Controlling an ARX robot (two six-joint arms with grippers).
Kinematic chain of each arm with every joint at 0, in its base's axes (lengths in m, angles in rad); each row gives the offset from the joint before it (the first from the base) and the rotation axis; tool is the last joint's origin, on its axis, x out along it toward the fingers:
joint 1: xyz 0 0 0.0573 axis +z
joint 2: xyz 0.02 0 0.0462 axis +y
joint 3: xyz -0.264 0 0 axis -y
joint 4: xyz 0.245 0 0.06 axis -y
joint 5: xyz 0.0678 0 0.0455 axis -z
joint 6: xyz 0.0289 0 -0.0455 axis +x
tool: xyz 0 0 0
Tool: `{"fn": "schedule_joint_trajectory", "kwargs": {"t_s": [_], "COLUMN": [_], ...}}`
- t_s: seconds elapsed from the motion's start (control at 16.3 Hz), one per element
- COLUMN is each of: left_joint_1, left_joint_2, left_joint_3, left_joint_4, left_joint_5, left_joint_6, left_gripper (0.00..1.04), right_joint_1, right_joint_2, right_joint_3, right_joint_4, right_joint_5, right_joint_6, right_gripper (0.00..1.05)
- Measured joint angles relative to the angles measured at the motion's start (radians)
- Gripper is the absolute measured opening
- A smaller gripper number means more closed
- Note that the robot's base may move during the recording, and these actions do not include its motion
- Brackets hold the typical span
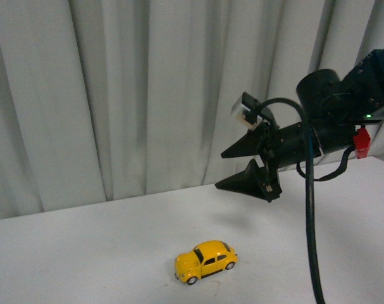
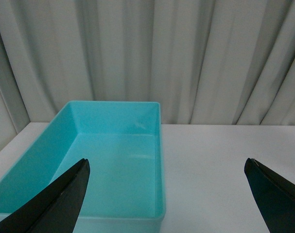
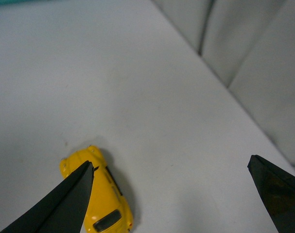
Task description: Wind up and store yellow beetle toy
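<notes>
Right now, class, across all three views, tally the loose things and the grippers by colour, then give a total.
Yellow: 1, the car
Turquoise: 1, the bin
Black: 2, the left gripper and the right gripper
Total: 4

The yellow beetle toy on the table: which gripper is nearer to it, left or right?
Right. The right gripper hangs open above the yellow beetle toy, further right in the front view. The left gripper faces a turquoise box, with no toy in its view.
</notes>
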Motion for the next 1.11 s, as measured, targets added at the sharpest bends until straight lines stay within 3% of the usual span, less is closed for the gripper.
{"fn": "schedule_joint_trajectory", "kwargs": {"t_s": [0.06,0.12,0.18,0.31,0.74,0.8,0.98,1.11], "left_joint_1": [0.000,0.000,0.000,0.000,0.000,0.000,0.000,0.000], "left_joint_2": [0.000,0.000,0.000,0.000,0.000,0.000,0.000,0.000], "left_joint_3": [0.000,0.000,0.000,0.000,0.000,0.000,0.000,0.000], "left_joint_4": [0.000,0.000,0.000,0.000,0.000,0.000,0.000,0.000], "left_joint_5": [0.000,0.000,0.000,0.000,0.000,0.000,0.000,0.000], "left_joint_6": [0.000,0.000,0.000,0.000,0.000,0.000,0.000,0.000], "left_gripper": [0.98,0.98,0.98,0.98,0.98,0.98,0.98,0.98], "right_joint_1": [0.041,0.077,0.109,0.129,0.163,0.168,0.174,0.174], "right_joint_2": [0.130,0.212,0.269,0.285,0.313,0.313,0.313,0.312], "right_joint_3": [0.156,0.245,0.306,0.294,0.295,0.295,0.291,0.286], "right_joint_4": [-0.398,-0.591,-0.652,-0.605,-0.570,-0.564,-0.554,-0.557], "right_joint_5": [0.049,0.114,0.175,0.267,0.316,0.315,0.335,0.338], "right_joint_6": [-0.377,-0.595,-0.692,-0.672,-0.640,-0.634,-0.591,-0.555], "right_gripper": [0.98,0.98,0.98,0.98,0.98,0.94,0.61,0.45]}}
